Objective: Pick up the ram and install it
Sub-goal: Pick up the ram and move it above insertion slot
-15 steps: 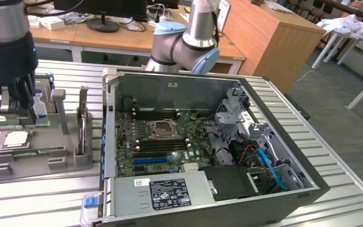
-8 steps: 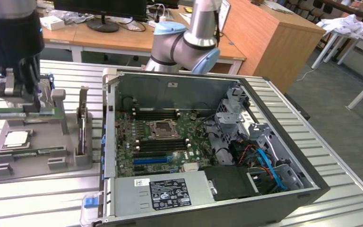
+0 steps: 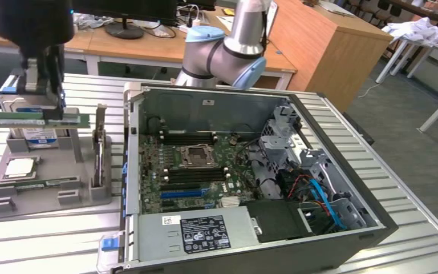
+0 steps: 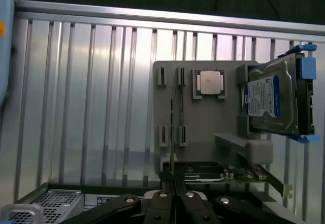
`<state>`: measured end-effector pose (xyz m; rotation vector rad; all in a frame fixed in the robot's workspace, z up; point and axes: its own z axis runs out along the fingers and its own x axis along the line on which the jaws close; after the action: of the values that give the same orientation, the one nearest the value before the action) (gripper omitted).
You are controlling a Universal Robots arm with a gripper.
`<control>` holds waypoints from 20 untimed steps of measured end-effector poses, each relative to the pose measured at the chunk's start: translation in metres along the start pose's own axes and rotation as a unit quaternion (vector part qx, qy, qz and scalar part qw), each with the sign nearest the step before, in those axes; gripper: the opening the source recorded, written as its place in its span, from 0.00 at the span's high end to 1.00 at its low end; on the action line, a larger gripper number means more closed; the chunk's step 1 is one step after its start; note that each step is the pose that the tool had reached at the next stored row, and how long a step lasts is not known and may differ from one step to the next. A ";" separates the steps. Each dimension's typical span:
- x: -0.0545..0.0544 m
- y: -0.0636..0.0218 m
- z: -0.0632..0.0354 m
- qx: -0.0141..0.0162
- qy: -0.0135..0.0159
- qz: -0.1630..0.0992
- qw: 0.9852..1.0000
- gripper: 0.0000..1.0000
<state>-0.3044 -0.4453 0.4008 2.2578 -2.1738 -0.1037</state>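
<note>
You risk the ram twisting in the gripper, which is clamped on one narrow spot. It could then strike the case wall or miss its slot. It is a long, thin green board with a pale sticker, held level at the exterior view's upper left, above the grey holder.

The holder sits on the worktop at the exterior view's left, with the open case just beside it on the right. The arm stands behind the case. On the holder, the drive stands upright at the back, the processor lies in front of it, and a second ram lies in a slot beside the processor. The ram, clamped level between the jaws, hangs above the holder, in front of the drive. Inside the case, the power supply lies in front of the motherboard.
</note>
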 end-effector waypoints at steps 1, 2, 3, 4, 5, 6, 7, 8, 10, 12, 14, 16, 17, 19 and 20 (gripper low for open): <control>0.000 -0.0036 -0.0030 -0.002 0.000 0.000 1.000 0.88; 0.000 -0.0074 -0.0060 -0.004 0.000 0.000 1.000 0.88; 0.000 -0.0110 -0.0088 -0.005 0.000 0.000 1.000 0.88; 0.000 -0.0147 -0.0117 -0.007 0.000 0.000 1.000 0.88; 0.000 -0.0185 -0.0143 -0.009 0.000 0.000 1.000 0.88; 0.000 -0.0227 -0.0173 -0.012 0.000 0.000 1.000 0.88; 0.000 -0.0267 -0.0199 -0.014 0.000 0.001 1.000 0.88; 0.000 -0.0307 -0.0225 -0.016 -0.001 0.001 1.000 0.88; 0.000 -0.0388 -0.0276 -0.020 -0.001 0.001 1.000 0.88; 0.001 -0.0475 -0.0326 -0.024 -0.001 0.001 1.000 0.88; 0.001 -0.0561 -0.0364 -0.027 -0.001 0.001 1.000 0.88; 0.001 -0.0650 -0.0399 -0.030 -0.001 0.001 1.000 0.88; 0.001 -0.0694 -0.0414 -0.032 -0.001 0.001 1.000 0.88; 0.001 -0.0787 -0.0433 -0.033 -0.001 0.001 0.999 0.88; 0.001 -0.0832 -0.0438 -0.034 -0.001 0.001 0.999 0.88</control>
<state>-0.2191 -0.4454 0.4403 2.2202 -2.1403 -0.1772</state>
